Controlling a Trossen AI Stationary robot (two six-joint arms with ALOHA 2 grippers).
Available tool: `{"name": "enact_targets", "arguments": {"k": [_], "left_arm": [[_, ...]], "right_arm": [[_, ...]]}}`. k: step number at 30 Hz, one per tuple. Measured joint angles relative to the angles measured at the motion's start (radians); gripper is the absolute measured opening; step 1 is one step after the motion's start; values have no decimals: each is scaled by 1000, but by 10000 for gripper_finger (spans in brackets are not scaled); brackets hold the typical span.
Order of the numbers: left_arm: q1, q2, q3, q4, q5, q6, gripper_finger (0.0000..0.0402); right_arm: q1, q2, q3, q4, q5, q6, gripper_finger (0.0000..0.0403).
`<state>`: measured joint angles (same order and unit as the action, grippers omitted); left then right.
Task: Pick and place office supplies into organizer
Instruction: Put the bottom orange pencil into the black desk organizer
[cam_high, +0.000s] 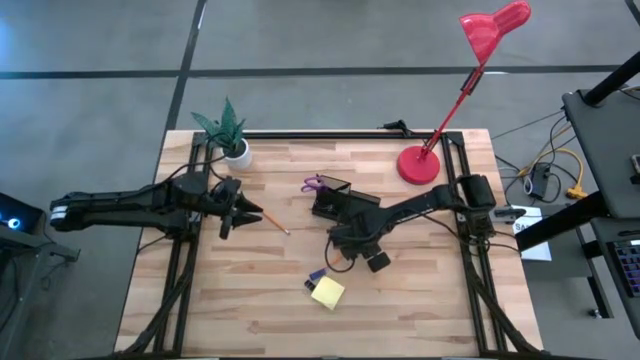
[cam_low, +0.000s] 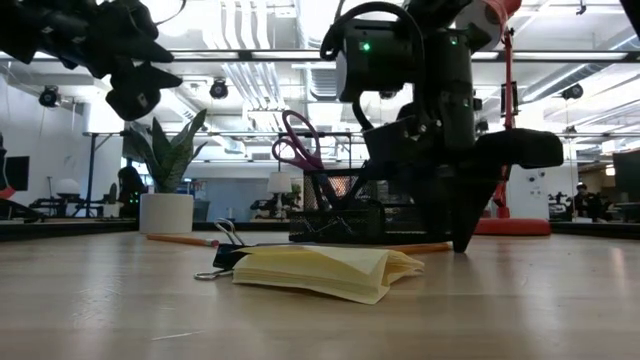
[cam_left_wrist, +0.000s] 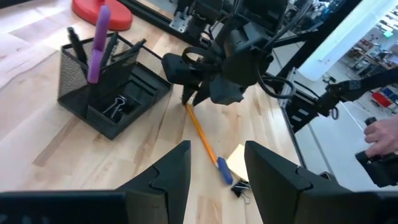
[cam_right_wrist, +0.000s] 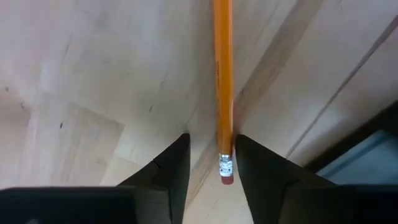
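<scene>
Now my right gripper (cam_right_wrist: 205, 158) is open around an orange pencil (cam_right_wrist: 222, 81), at seven o'clock from the organizer (cam_high: 330, 200). It lies flat, so my fingers may scrape wood, and it could roll away.

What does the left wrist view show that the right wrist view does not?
Only the left wrist view shows the organizer holding the purple-handled scissors, a binder clip in its low compartment, the sticky-note pad, and the open left pincer. Only the right wrist view shows the pencil's eraser end lying between the open right pincer's fingers. Both show the orange pencil on the wooden table.
</scene>
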<state>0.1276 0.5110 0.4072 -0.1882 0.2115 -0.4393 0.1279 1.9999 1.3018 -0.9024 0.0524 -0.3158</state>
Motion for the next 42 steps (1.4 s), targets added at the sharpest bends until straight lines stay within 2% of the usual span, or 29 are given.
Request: {"name": "enact_targets", "arguments": {"k": [11, 18, 24, 29, 33, 39, 41, 42], "left_arm": [[0, 12, 0, -2, -11, 0, 136], [0, 12, 0, 2, -11, 1, 136], [0, 12, 0, 10, -11, 1, 136], [0, 12, 2, 87, -11, 1, 136], [0, 10, 3, 137, -12, 1, 136], [0, 10, 3, 180, -30, -8, 136], [0, 10, 3, 183, -47, -22, 136], [0, 13, 3, 180, -61, -26, 136]], "right_arm": [[-10, 0, -65, 76, 5, -111, 59], [-10, -1, -88, 109, 16, -116, 31], [3, -32, -64, 54, 37, -82, 12], [22, -86, -29, -55, 196, -23, 9], [64, -149, 23, -161, 275, 5, 6], [138, -220, 147, -326, 453, 65, 6], [154, -222, 183, -377, 459, 103, 7], [156, -222, 197, -375, 416, 128, 7]]}}
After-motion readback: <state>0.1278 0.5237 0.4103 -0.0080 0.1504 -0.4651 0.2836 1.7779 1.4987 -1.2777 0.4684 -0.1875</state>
